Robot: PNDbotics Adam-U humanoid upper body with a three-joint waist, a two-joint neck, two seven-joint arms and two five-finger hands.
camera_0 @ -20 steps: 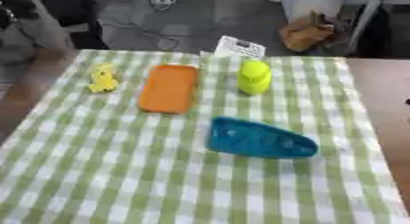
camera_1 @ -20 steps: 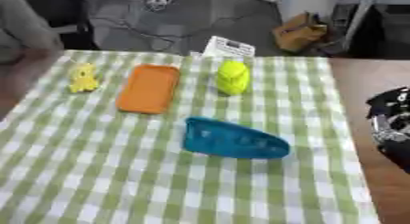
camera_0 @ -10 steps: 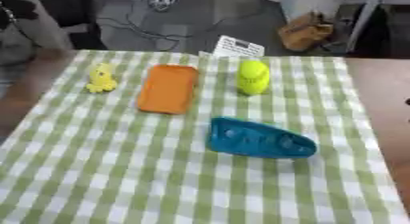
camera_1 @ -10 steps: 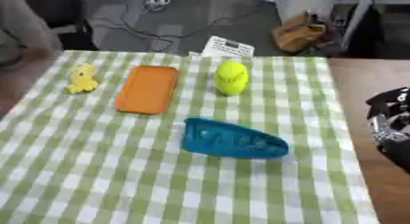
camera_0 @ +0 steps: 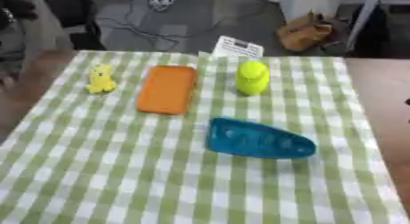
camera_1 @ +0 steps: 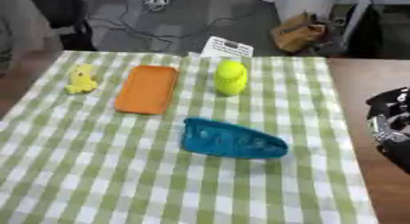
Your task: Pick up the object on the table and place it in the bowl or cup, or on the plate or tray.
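A small yellow toy figure (camera_0: 101, 78) stands at the far left of the green checked cloth (camera_0: 120, 173). Beside it lies a flat orange rectangular tray (camera_0: 166, 88). A rounded yellow-green object (camera_0: 252, 77) stands further right, near the far edge. In the middle lies a teal wedge-shaped dish (camera_0: 258, 138). My right hand (camera_1: 391, 126), black with silver parts, shows mostly in the right eye view, at the right edge over the bare brown table, apart from all of these. My left hand shows faintly at the top-left corner of the left eye view.
A white card (camera_0: 238, 47) with dark print lies at the cloth's far edge. Bare brown table (camera_0: 384, 90) runs along the right of the cloth. Beyond the table are a brown bag (camera_0: 303, 34), cables and dark furniture on the floor.
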